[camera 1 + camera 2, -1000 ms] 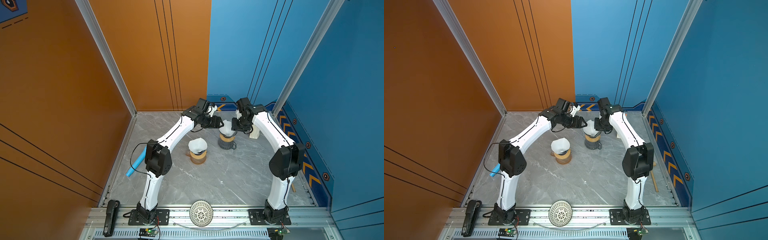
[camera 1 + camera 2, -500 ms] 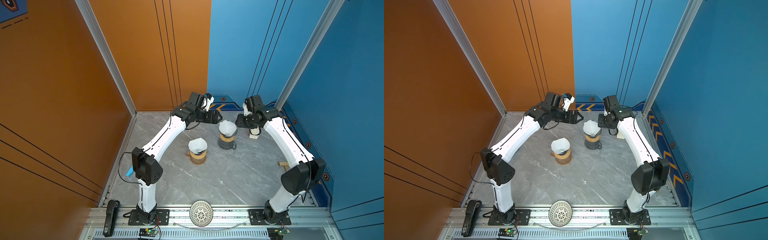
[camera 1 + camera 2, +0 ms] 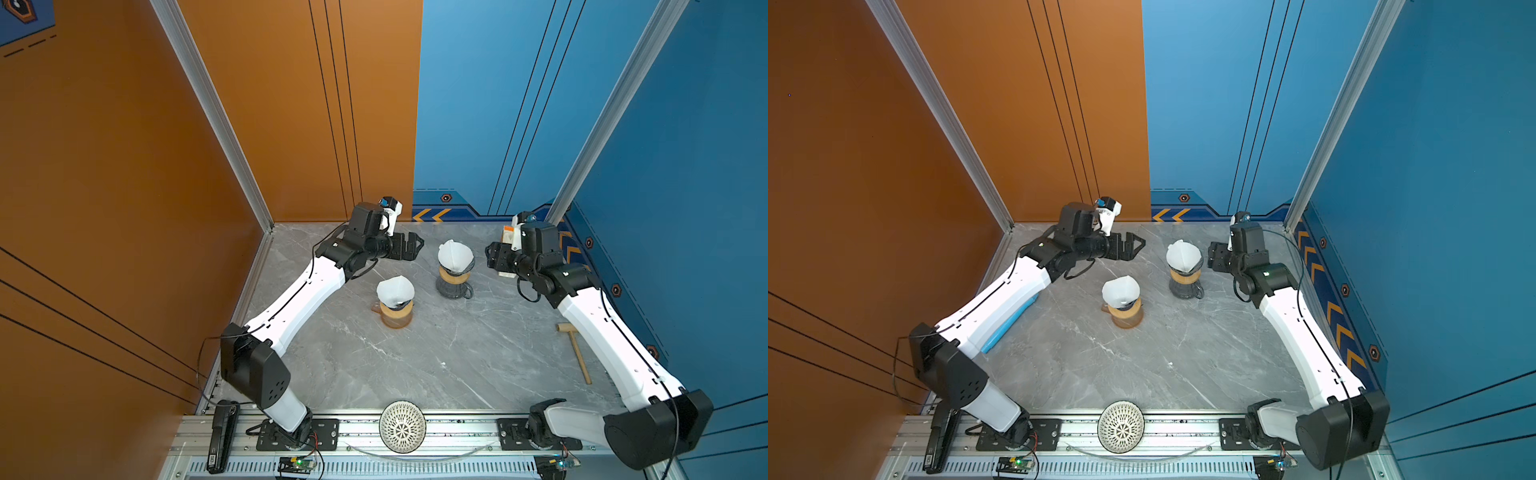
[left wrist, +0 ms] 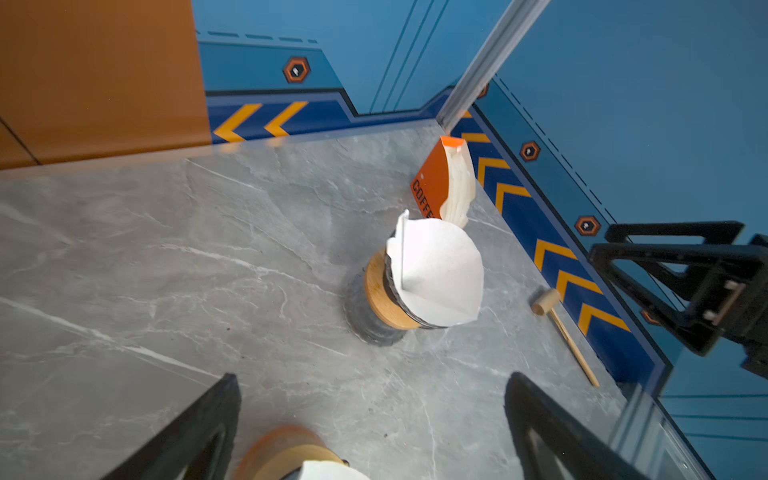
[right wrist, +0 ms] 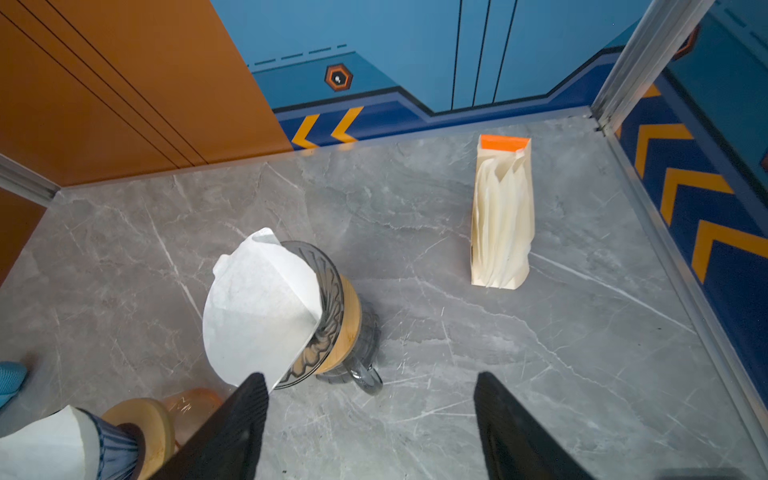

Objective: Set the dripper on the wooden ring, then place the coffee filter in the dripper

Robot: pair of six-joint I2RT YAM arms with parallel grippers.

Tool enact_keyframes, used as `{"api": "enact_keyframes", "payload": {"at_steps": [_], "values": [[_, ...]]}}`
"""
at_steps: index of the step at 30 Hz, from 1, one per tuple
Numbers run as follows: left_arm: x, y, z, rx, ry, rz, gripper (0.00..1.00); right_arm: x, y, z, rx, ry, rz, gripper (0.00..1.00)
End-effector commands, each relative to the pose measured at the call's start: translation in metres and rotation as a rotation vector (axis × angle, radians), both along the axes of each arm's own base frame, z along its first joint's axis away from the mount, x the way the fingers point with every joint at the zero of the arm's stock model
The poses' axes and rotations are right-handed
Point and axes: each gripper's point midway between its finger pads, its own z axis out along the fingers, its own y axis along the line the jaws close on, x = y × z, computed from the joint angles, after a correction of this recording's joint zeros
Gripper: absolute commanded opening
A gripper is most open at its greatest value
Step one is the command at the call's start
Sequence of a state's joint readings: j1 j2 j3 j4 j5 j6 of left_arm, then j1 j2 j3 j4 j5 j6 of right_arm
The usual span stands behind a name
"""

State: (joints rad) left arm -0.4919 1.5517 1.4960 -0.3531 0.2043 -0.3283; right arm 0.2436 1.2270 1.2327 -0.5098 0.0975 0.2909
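Observation:
A white coffee filter (image 3: 455, 254) sits loosely in the far grey dripper (image 3: 454, 275), which has a wooden collar and stands on a dark carafe; it also shows in the left wrist view as filter (image 4: 436, 272) and in the right wrist view as filter (image 5: 257, 316) in dripper (image 5: 328, 316). A second filter (image 3: 395, 289) sits in the nearer dripper on an amber carafe (image 3: 396, 316). My left gripper (image 3: 413, 245) hangs open to the left of the far dripper, empty (image 4: 372, 378). My right gripper (image 3: 493, 257) stands open to its right, empty (image 5: 369, 378).
An orange pack of filters (image 5: 503, 216) stands at the back right, near the corner. A wooden mallet (image 3: 575, 349) lies along the right wall. A white lattice bowl (image 3: 402, 426) rests on the front rail. A blue object (image 3: 1013, 322) lies under my left arm.
Both grippers have drawn back from the far dripper, left one leftward and right one rightward, and both have opened wider. The filter stays in the dripper.

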Motion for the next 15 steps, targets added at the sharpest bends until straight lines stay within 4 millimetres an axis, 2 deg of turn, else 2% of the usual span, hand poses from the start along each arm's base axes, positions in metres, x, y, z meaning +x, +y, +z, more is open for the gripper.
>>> {"api": "enact_keyframes", "payload": {"at_steps": [1,2,3,9,15], "values": [[0.009,0.03,0.026,-0.04,-0.166,0.116,0.98,0.003,-0.02,0.009,-0.035,-0.1,-0.055,0.88],[0.007,0.038,0.025,-0.04,-0.177,0.137,0.98,0.001,-0.023,0.005,-0.032,-0.099,-0.062,0.97],[0.005,0.049,0.021,-0.035,-0.184,0.161,0.98,-0.001,-0.028,0.001,-0.03,-0.098,-0.074,1.0],[-0.008,0.114,-0.01,0.103,-0.209,0.319,0.98,-0.008,-0.057,-0.028,-0.011,-0.11,-0.167,1.0],[-0.026,0.175,-0.049,0.189,-0.217,0.49,0.98,-0.016,-0.094,-0.08,-0.044,-0.086,-0.305,1.0]]}}
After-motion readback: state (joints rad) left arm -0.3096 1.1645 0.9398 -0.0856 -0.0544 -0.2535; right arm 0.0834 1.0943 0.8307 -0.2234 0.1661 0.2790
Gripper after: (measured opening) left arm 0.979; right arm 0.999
